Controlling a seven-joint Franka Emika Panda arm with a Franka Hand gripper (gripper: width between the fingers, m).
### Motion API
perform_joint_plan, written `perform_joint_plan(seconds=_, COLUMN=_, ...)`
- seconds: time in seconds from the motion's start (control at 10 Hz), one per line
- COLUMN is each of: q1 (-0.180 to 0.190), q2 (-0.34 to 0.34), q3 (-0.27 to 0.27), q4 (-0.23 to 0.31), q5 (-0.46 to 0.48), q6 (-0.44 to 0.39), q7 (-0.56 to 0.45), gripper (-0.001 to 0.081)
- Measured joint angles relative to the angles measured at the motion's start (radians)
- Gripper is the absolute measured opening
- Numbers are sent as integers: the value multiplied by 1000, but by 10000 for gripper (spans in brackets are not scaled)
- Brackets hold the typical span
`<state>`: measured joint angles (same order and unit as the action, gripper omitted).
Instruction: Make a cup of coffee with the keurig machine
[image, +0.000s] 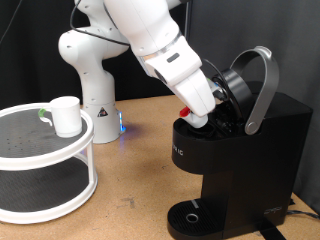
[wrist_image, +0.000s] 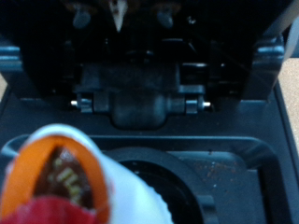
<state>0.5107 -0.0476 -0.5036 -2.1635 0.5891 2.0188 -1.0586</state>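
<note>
The keurig machine (image: 245, 160) stands at the exterior view's right with its grey lid handle (image: 264, 85) raised and the brew head open. My gripper (image: 198, 114) is at the open brew head, shut on a small red-and-white coffee pod (image: 190, 113). In the wrist view the pod (wrist_image: 58, 177) fills the near corner, just beside the round pod chamber (wrist_image: 177, 187) of the machine. The white cup (image: 66, 115) stands on the top tier of a round white stand at the exterior view's left, far from the gripper. The drip tray (image: 193, 216) holds nothing.
The round two-tier white stand (image: 40, 160) takes up the exterior view's left. The white robot base (image: 95, 90) stands behind it with a blue light. Brown tabletop (image: 135, 170) lies between the stand and the machine.
</note>
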Motion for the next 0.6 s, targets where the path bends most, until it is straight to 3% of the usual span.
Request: perform_joint_plan(seconds=0.6, q1=0, q2=5, q3=18, q4=-23, q5=2, q6=36, q7=-4, gripper=94)
